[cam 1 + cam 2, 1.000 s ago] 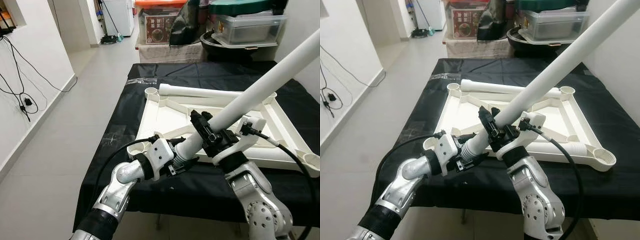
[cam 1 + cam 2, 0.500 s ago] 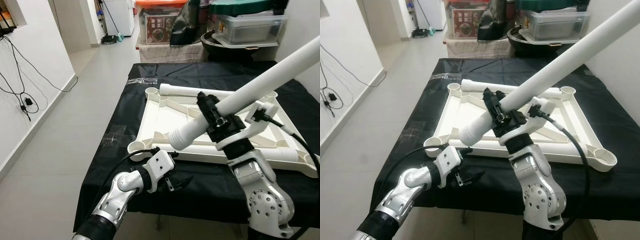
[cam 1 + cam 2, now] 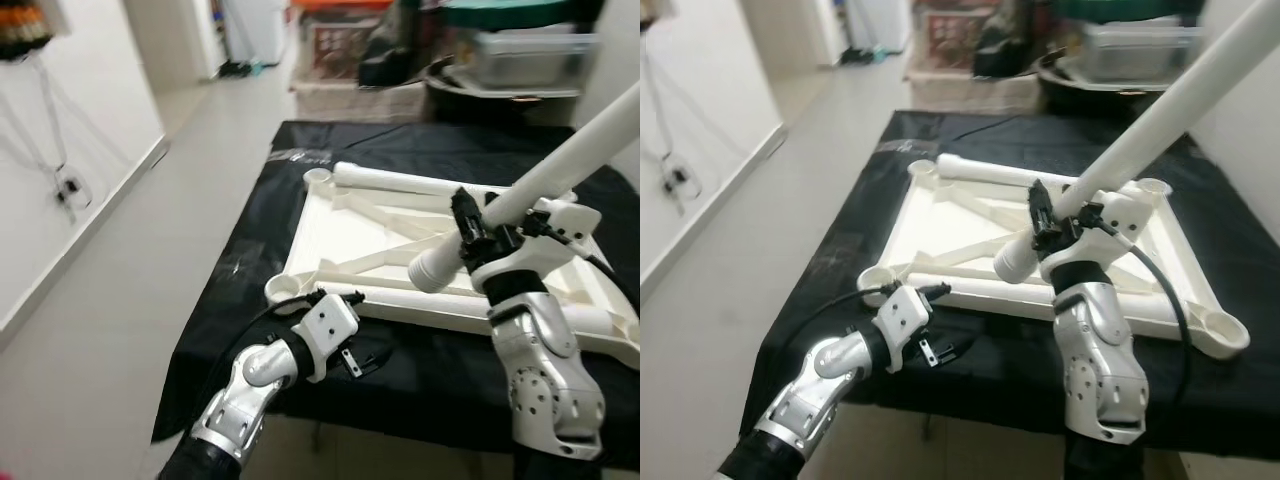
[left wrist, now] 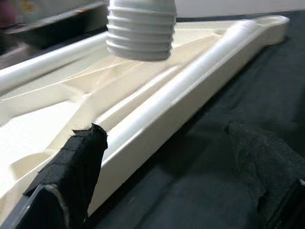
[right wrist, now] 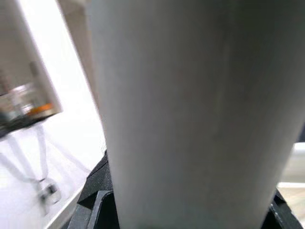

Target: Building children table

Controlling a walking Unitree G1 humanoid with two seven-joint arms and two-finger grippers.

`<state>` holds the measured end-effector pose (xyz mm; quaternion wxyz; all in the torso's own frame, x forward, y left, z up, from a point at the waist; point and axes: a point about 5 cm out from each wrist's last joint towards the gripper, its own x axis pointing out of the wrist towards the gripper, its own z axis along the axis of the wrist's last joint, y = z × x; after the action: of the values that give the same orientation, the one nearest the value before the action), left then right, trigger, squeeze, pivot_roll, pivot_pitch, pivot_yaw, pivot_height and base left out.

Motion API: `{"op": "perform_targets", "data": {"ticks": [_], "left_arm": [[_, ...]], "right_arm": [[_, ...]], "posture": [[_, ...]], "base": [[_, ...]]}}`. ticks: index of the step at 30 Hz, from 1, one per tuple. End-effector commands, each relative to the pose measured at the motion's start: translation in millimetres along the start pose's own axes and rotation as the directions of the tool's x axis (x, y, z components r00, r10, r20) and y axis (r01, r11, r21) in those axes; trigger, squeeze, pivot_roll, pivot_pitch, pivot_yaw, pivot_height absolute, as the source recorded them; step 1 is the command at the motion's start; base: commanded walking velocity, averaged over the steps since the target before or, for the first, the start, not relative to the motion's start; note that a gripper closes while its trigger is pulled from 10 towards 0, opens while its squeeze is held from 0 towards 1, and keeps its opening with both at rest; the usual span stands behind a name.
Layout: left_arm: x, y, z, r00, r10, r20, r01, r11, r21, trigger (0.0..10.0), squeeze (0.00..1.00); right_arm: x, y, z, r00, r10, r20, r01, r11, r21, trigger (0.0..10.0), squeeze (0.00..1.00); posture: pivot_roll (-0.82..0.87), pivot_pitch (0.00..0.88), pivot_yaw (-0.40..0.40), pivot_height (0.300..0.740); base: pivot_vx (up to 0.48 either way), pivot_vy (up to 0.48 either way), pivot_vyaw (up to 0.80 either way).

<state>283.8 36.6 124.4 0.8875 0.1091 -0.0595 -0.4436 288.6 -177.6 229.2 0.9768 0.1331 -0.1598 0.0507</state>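
One white plastic square table frame (image 3: 345,235), lying upside down, rests on the black cloth-covered tabletop (image 3: 260,245). Four round corner sockets can be counted on it in the right eye view: near-left (image 3: 876,274), far-left (image 3: 921,167), far-right (image 3: 1152,187) and near-right (image 3: 1225,333).

Three white tube legs are in view. One long white plastic leg (image 3: 560,165) with a ribbed threaded end is clamped between the black fingers of the right gripper (image 3: 478,232); it slants up and away from those fingers, its ribbed end (image 4: 140,28) hanging above the frame's inside, clear of any socket. A second leg (image 3: 410,181) lies along the frame's far edge, beyond the fingers. A third leg (image 3: 400,300) lies along the near edge, just ahead of the left gripper (image 3: 940,352).

The left gripper hovers low over the cloth at the tabletop's near edge; its two fingers (image 4: 71,162) stand apart and hold nothing, with the frame's near rail between and ahead of them.

Boxes and bins (image 3: 500,50) stand behind the tabletop; any writing on them is too blurred to read.
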Motion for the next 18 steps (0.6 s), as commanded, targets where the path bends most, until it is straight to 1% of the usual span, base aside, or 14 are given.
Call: {"op": "perform_targets", "data": {"ticks": [1,5,10,15,18], "left_arm": [[-1.0,-3.2,2.6,1.000,0.005,0.007,-0.005,1.000,-0.019,10.0,0.00],[-2.1,-4.7,8.9,1.000,0.015,0.027,-0.014,0.999,-0.032,10.0,0.00],[-2.5,-5.0,9.5,0.999,0.019,0.026,-0.018,0.999,-0.037,10.0,0.00],[-4.3,-6.3,11.0,0.999,0.036,0.025,-0.035,0.998,-0.060,10.0,0.00],[-6.0,-8.5,12.7,0.998,0.059,0.026,-0.057,0.994,-0.090,10.0,0.00]], "right_arm": [[1.7,-1.4,0.2,1.000,-0.003,0.012,0.004,1.000,-0.021,10.0,0.00],[3.7,0.1,-4.1,1.000,0.007,0.011,-0.007,0.999,-0.040,10.0,0.00],[4.2,0.4,-5.3,1.000,0.008,0.011,-0.008,0.999,-0.046,10.0,0.00],[7.6,4.3,-7.3,1.000,0.023,0.002,-0.023,0.999,-0.049,10.0,0.00],[11.2,6.6,-8.2,1.000,0.027,-0.001,-0.027,0.998,-0.048,10.0,0.00]], "posture": [[0.09,0.000,-0.018,0.740],[0.10,0.000,-0.020,0.740],[0.10,0.000,-0.024,0.740],[0.10,0.000,-0.033,0.740],[0.11,0.000,-0.039,0.740]], "base": [[0.000,0.000,0.80],[0.000,0.000,0.80],[0.000,0.000,0.80],[0.000,0.000,0.80],[0.000,0.000,0.80]]}}
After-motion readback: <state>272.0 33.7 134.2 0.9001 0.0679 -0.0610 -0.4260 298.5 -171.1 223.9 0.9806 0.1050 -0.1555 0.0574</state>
